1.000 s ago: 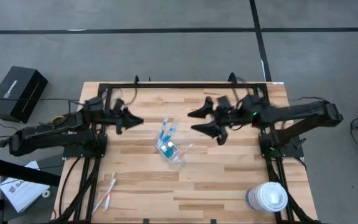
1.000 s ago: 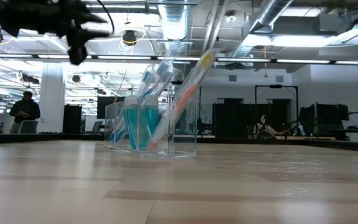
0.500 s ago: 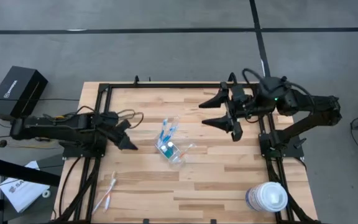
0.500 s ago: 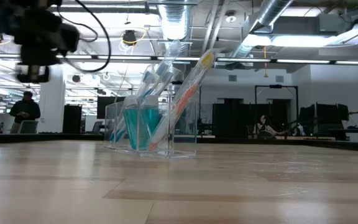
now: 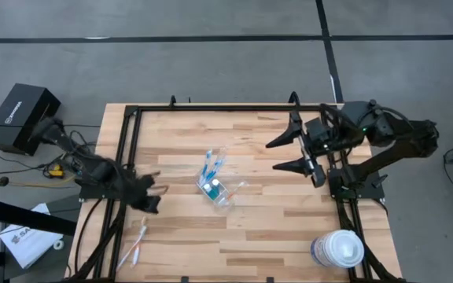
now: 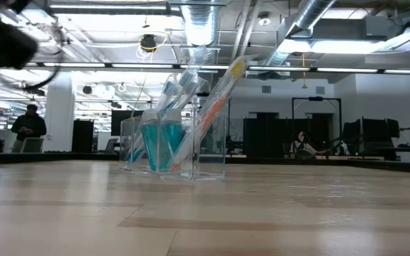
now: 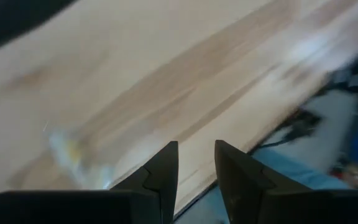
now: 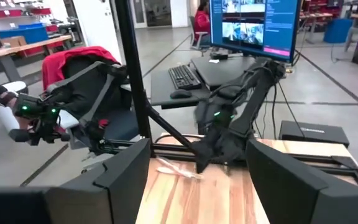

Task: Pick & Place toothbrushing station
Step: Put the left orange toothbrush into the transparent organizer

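I see most brushes standing in the clear cup [image 5: 215,187]; two toothbrushes [image 5: 138,242] lie well apart from it, left claw [image 5: 149,200] near them, empty and part-open, right claw [image 5: 299,154] released.

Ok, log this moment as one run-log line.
left gripper: empty, over table's left side above loose toothbrushes | right gripper: open, empty, raised at right | clear cup: mid-table, brushes inside

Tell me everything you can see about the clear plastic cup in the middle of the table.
The clear plastic cup looks like a transparent, straight-walled holder standing upright on the wooden table, near its middle. Blue and white toothbrushes and an orange and white toothbrush lean inside it, heads sticking above the rim, alongside teal tubes. Neither gripper touches it; both are off to its sides.
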Tool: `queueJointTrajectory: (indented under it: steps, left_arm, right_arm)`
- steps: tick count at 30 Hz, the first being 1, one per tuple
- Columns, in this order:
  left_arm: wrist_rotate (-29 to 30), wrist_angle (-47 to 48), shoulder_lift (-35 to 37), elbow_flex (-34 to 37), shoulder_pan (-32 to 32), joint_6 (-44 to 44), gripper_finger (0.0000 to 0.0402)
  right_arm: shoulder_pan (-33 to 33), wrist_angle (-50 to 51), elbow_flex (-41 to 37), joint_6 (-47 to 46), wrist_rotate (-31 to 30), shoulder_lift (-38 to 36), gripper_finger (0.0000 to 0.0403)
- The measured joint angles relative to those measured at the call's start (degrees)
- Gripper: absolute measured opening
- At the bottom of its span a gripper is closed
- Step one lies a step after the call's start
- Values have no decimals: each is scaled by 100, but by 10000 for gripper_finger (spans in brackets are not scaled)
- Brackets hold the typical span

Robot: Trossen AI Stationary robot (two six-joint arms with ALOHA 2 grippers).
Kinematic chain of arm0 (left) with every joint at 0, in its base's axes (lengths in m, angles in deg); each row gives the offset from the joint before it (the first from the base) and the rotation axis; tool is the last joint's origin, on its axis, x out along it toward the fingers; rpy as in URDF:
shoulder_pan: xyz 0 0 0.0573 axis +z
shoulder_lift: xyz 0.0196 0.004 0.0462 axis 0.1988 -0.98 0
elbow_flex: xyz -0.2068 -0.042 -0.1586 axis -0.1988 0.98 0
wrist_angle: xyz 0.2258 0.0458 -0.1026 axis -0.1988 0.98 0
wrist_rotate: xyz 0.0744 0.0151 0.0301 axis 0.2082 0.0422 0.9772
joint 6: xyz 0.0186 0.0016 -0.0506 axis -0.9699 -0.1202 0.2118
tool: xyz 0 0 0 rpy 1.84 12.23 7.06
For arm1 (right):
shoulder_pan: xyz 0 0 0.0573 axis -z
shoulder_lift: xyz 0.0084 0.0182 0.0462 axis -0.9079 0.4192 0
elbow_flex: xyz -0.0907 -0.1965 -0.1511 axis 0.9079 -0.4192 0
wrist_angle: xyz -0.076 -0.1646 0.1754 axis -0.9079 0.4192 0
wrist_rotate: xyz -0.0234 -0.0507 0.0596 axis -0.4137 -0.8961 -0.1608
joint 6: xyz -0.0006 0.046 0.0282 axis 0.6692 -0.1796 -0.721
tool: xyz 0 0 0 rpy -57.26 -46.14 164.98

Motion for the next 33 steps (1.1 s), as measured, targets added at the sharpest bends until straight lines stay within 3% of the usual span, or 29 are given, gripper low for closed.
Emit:
queueJointTrajectory:
  steps: [4,8,14,26,33]
  left_arm:
    - [10,-142,-624,-15,-770,890,99]
    - [69,-149,-1071,-80,-1149,1458,99]
    - [-77,-207,-1456,-87,-1190,1722,99]
    - [-394,-199,-1876,-50,-1234,1581,99]
    - [-345,-202,-1700,-55,-1207,1569,99]
  right_arm:
    - [49,146,1,200,1,-89,256]
    - [202,174,2,215,238,-79,256]
    - [500,122,7,254,743,-22,256]
    - [600,72,7,116,751,-27,256]
    - [600,20,7,102,751,-24,256]
